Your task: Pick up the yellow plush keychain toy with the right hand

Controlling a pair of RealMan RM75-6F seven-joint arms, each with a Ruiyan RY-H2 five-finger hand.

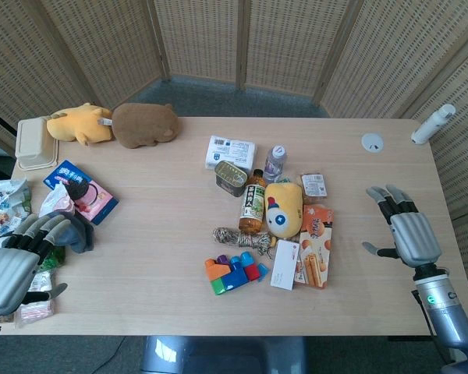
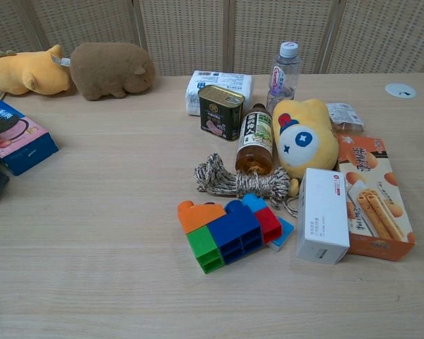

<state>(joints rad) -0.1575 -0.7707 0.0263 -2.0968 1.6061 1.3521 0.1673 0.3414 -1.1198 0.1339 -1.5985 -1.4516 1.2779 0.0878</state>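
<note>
The yellow plush keychain toy (image 1: pixel 283 209) is lying mid-surface, squeezed between the amber bottle (image 1: pixel 253 202) and the orange biscuit box (image 1: pixel 315 245). The right hand (image 1: pixel 405 230) is hovering well off to its right, fingers spread, holding nothing. The left hand (image 1: pixel 19 261) is sitting at the left edge, also empty.

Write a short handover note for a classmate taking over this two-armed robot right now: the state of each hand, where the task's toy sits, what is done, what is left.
Right hand: open, fingers spread, holds nothing, over bare table to the right of the clutter.
Left hand: open, at the table's left edge by some snack packets, holds nothing.
Yellow plush keychain toy: lies in the central pile, between the brown drink bottle and the orange biscuit box.
Done: nothing; toy untouched.
Left: reach the right hand over to the toy, grip it, lift.
</note>
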